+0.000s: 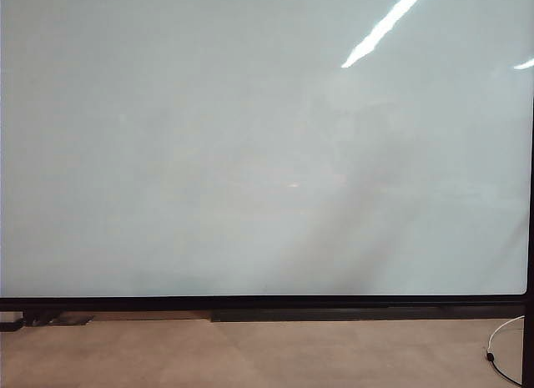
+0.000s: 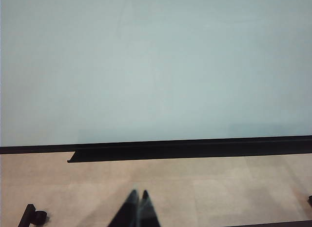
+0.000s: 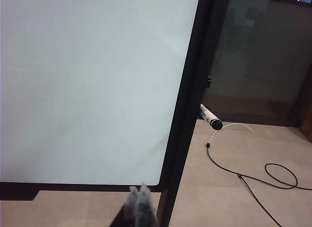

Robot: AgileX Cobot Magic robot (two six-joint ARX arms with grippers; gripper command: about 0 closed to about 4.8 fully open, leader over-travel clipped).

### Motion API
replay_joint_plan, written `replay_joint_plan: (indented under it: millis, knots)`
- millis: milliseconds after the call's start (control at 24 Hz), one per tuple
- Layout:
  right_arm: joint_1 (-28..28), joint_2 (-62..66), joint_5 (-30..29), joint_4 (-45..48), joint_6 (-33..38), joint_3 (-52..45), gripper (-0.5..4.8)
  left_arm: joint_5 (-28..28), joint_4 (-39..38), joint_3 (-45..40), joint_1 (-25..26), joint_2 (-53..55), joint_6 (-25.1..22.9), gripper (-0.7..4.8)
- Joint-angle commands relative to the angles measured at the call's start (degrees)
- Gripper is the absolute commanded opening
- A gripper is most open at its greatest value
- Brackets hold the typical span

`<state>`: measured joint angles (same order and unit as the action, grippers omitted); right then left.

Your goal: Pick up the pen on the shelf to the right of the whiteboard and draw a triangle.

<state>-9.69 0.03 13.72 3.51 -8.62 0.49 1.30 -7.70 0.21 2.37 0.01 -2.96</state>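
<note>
**Start of task: pen not yet fetched, board blank**

The whiteboard [image 1: 250, 154] carries no triangle. The pen [image 3: 210, 117] juts out just past the board's right frame edge; its shelf is hidden behind the frame. The left gripper [image 2: 138, 195] sits low before the board's bottom edge, fingertips together, holding nothing. The right gripper [image 3: 140, 192] sits near the bottom right corner, likewise closed and empty. Judged step: the approach. Next, the right gripper must open and reach past the frame. The pen's rear is cut off; a floor cable [image 3: 253, 180] trails beneath.
</note>
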Motion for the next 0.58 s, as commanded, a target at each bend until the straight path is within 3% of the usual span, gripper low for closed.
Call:
replay_joint_plan:
  millis: [42,582]
  knots:
    - [0.0,0.0,-0.1,0.6,0.2,0.0,-0.08,0.0,0.5,0.2,0.0,0.0,0.0,-0.05]
    - [0.0,0.0,-2.2,1.0,2.0,0.0,-0.08,0.0,0.5,0.2,0.0,0.0,0.0,-0.05]
